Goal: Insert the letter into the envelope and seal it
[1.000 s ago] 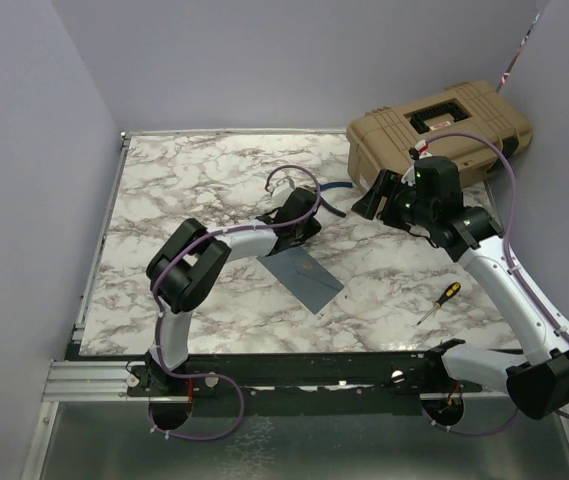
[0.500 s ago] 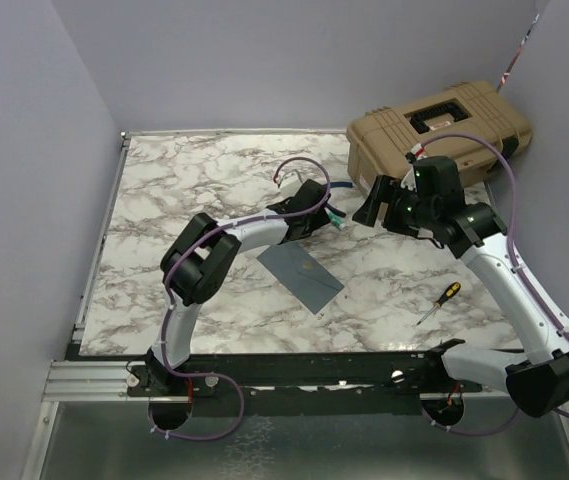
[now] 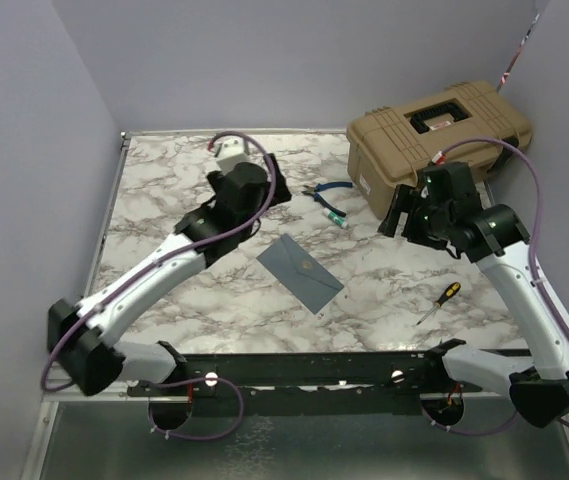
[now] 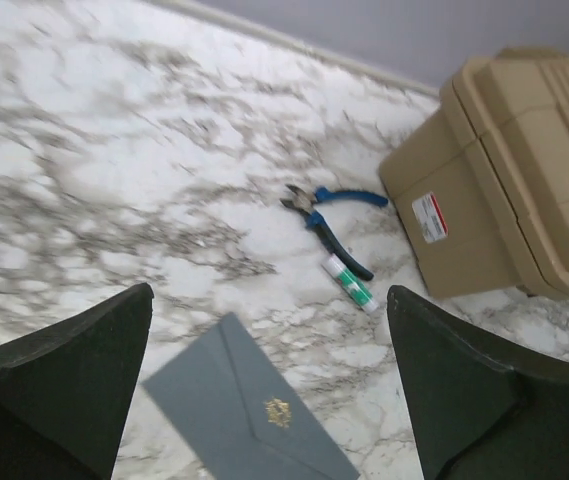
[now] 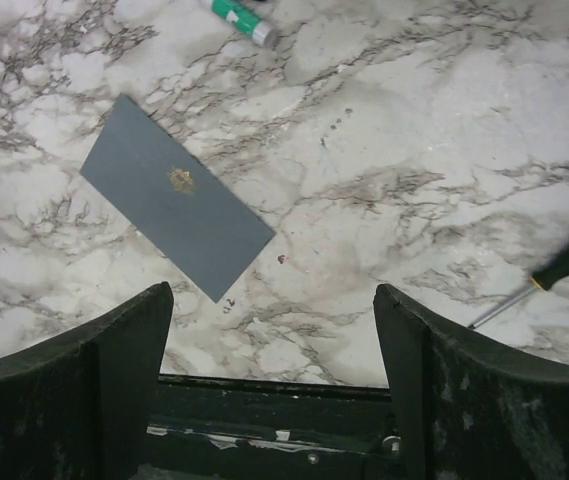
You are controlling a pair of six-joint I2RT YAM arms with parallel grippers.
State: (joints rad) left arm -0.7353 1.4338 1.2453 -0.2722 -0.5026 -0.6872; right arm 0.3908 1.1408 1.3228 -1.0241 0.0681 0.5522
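Observation:
The slate grey-blue envelope (image 3: 300,272) lies flat on the marble table, flap shut, with a small gold mark mid-face. It also shows in the left wrist view, envelope (image 4: 244,410), and the right wrist view, envelope (image 5: 176,195). The letter is out of view. My left gripper (image 3: 276,188) hangs open above the table, up and left of the envelope, left gripper (image 4: 269,295) with nothing between its fingers. My right gripper (image 3: 396,215) is open and empty too, raised to the right of the envelope, right gripper (image 5: 272,295).
A tan hard case (image 3: 439,135) stands at the back right. Blue-handled pliers (image 3: 326,192) and a green-and-white glue stick (image 3: 334,215) lie between the grippers. A yellow-and-black screwdriver (image 3: 438,302) lies near the front right. The black front rail (image 5: 274,410) borders the table.
My left gripper has lifted away from the glue stick, swung back and left, and opened wide. The right gripper has drawn slightly to the right. The envelope has stayed in place.

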